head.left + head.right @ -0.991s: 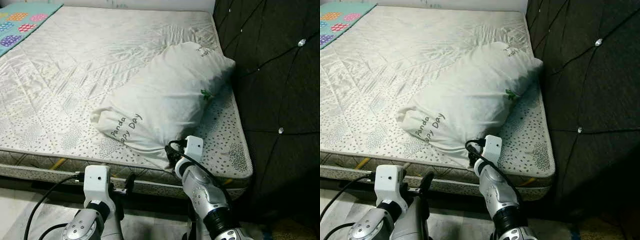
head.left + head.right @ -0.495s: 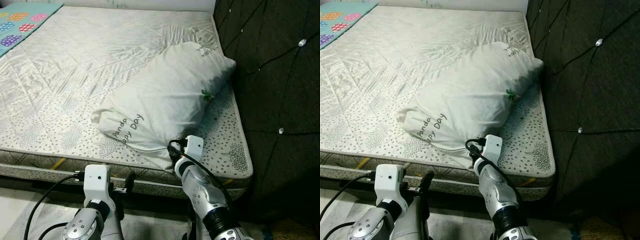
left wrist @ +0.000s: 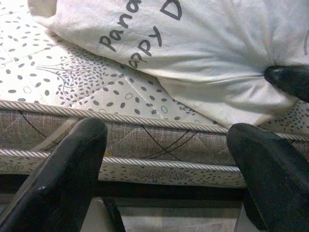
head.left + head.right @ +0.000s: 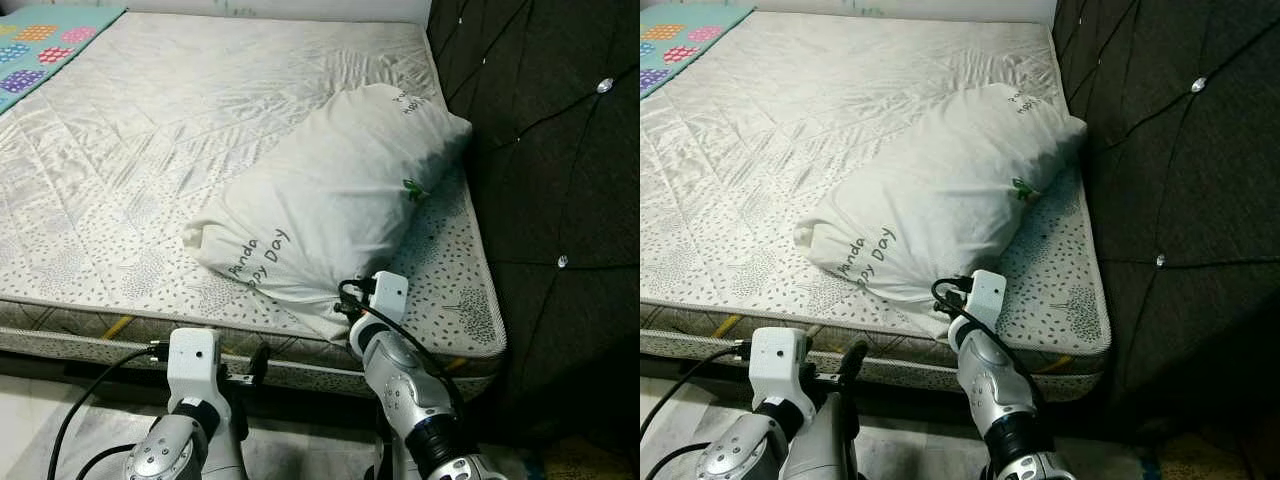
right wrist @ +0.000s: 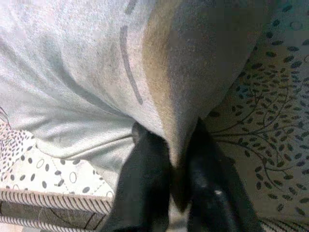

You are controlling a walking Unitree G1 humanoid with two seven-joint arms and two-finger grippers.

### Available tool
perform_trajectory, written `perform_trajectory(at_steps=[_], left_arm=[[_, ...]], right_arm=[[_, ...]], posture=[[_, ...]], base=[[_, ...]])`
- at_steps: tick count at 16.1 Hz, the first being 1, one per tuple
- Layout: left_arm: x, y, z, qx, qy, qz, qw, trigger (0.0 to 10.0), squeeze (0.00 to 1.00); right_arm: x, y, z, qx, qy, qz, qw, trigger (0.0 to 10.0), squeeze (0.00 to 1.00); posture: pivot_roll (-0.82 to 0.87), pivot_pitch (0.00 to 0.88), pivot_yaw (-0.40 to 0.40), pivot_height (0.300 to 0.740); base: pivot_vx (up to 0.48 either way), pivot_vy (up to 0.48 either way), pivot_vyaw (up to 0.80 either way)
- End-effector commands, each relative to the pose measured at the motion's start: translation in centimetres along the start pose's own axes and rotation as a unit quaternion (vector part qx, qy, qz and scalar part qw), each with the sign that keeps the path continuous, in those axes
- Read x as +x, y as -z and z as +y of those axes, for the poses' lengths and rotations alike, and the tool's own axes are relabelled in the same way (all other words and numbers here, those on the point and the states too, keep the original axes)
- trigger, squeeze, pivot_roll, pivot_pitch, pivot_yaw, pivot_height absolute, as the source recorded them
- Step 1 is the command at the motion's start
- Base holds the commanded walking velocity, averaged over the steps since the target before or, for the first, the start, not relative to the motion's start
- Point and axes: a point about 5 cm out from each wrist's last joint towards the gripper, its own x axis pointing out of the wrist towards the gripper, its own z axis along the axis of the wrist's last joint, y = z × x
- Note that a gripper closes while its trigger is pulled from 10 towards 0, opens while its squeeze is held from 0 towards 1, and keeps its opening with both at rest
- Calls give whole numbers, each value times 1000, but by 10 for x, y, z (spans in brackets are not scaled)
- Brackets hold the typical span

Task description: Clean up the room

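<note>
Pinching a fold at the near corner of the pillow (image 4: 335, 200), the right gripper (image 5: 176, 166) has both black fingers pressed together on the cloth, right at the near edge of the mattress (image 4: 120, 160). To its left and lower, the left gripper (image 3: 166, 181) hangs spread apart in front of the mattress side, holding nothing. The pillow lies slantwise on the right part of the bed, its far end close to the dark padded headboard (image 4: 545, 130) on the right. A steady, low pull seems wise, since so small a pinch of fabric could slip; bringing the left gripper up to the pillow's left corner would likely share the load. At the far left corner lies a patterned blanket (image 4: 45, 45).
</note>
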Motion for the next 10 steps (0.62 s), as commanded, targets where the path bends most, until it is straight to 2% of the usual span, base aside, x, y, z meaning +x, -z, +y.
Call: perform_trajectory(at_steps=[1,5,7,10], left_arm=[[1,0,2,8,-8,0,1000,10000,0],[5,-3,3,10,-14,-7,1000,10000,0],[5,-5,5,10,-18,-14,1000,10000,0],[6,-7,6,10,-18,-17,1000,10000,0]], right_arm=[[3,-21,82,50,-84,-27,995,0,0],[11,-41,78,34,-81,-53,995,0,0],[15,-57,73,2,-73,-88,993,0,0],[23,-97,59,-37,-44,-148,987,0,0]], posture=[[98,101,-14,574],[102,85,-24,574],[104,80,-25,574],[108,69,-24,574]], base=[[0,0,0],[0,0,0],[0,0,0],[0,0,0]])
